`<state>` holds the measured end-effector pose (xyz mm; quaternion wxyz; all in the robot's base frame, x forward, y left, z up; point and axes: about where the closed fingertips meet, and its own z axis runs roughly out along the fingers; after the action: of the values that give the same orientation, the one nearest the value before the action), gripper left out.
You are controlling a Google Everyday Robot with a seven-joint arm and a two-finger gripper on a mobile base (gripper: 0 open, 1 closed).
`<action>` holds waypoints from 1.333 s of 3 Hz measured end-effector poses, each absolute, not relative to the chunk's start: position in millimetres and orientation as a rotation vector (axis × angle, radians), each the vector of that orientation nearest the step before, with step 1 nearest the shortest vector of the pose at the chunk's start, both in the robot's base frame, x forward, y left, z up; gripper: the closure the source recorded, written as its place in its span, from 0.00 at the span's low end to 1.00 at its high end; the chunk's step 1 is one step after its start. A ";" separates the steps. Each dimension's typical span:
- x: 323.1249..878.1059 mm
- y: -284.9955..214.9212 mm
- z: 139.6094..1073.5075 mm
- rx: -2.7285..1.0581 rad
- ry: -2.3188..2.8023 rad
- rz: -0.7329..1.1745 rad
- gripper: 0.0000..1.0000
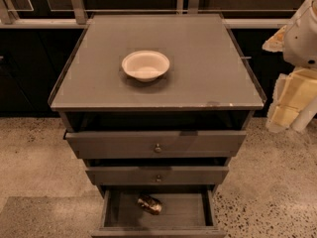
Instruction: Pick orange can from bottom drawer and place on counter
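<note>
Orange can (149,204) at back of bottom drawer (184,211) | gripper (290,105) right of counter (203,58), state unclear

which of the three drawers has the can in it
The bottom drawer: pulled out furthest, with the orange can inside. The two knobbed drawers above show no contents. The gripper is at the right edge, beside the counter.

Single high front view, angled down on counter (198,83), bottom drawer (183,211) nearest, tool (292,102) at right edge

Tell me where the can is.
In the camera view the can lies in the open bottom drawer, just left of centre toward its back; the gripper hangs right of the counter.
</note>
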<state>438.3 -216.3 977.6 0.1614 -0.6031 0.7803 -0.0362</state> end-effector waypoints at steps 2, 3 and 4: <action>433.4 -217.0 968.4 -1.686 2.212 -0.057 0.00; 408.8 -193.4 949.2 -1.582 2.174 0.056 0.00; 388.8 -151.3 890.6 -1.453 2.150 0.280 0.00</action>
<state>388.8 -151.3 890.6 0.2628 -0.5372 0.7948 0.1037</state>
